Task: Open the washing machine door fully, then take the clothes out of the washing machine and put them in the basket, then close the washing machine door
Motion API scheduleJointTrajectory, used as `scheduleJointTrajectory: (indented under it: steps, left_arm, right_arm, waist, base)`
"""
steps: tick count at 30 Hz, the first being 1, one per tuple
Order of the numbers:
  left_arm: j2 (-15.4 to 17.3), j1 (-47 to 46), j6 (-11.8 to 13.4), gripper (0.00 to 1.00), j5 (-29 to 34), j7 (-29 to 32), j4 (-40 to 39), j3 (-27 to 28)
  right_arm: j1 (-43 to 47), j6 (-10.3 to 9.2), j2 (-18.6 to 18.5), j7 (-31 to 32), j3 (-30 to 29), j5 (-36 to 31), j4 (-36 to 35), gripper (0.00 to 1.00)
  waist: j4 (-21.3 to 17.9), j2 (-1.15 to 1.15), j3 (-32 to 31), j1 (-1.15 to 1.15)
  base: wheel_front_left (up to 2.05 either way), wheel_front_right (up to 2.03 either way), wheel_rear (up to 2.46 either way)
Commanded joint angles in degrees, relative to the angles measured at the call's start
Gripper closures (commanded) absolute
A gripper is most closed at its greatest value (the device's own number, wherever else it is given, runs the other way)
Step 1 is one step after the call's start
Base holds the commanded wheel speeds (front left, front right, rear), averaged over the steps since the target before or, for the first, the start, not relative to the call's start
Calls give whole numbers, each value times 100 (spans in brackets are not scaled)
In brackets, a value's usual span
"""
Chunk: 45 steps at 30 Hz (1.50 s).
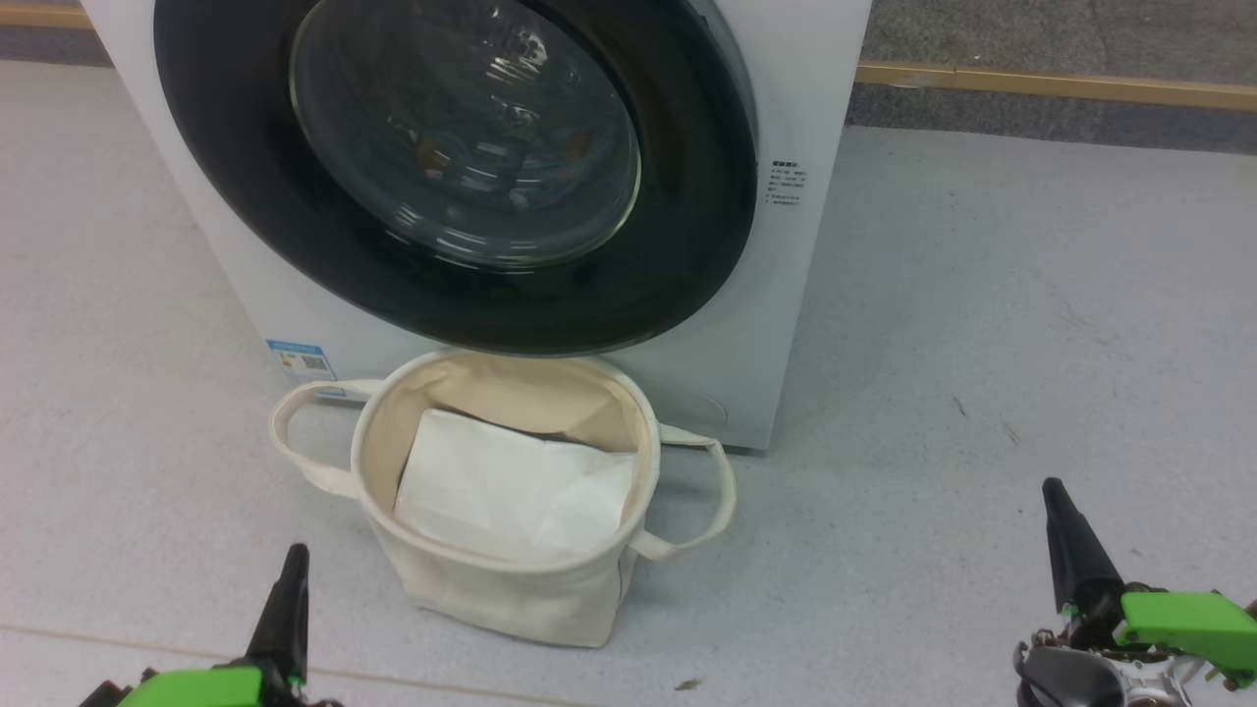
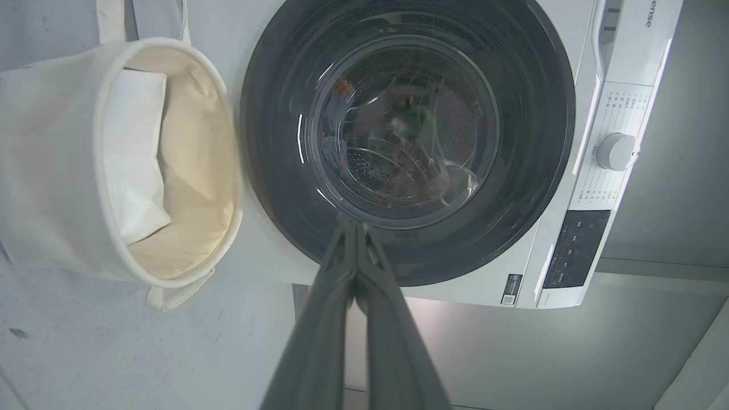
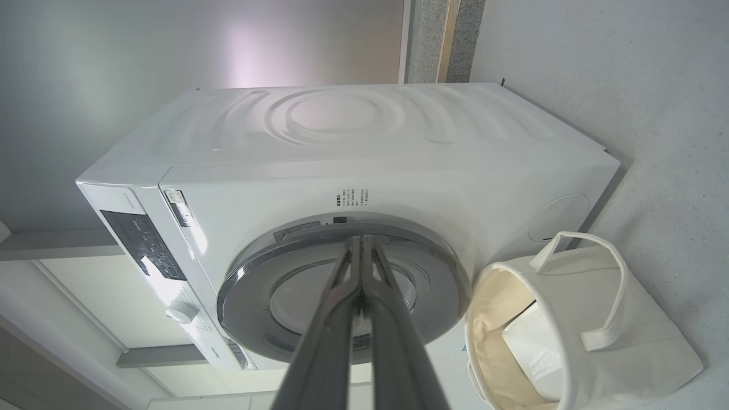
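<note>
The head view looks steeply down from close above at the washing machine door [image 1: 462, 137] and the basket [image 1: 511, 599]. The left wrist view faces the door square-on, rolled sideways; the right wrist view eyes it obliquely from farther back. All three share door and basket.

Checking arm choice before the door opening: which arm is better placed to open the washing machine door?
Probably right: the right gripper has open floor up to the washing machine door; the left gripper sits by the basket, which stands before the door. Handle side unclear.
</note>
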Motion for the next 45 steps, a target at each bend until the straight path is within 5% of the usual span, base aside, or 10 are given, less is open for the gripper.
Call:
scheduleJointTrajectory:
  steps: [1,45]
  left_arm:
    - [31,-244,-40,100,-24,26,-219,194]
    - [31,-244,-40,100,-24,26,-219,194]
  right_arm:
    - [-84,1,-34,42,114,34,-217,100]
    - [-84,1,-34,42,114,34,-217,100]
  waist:
    - [0,0,0,0]
    - [0,0,0,0]
  base:
    - [0,0,0]
    - [0,0,0]
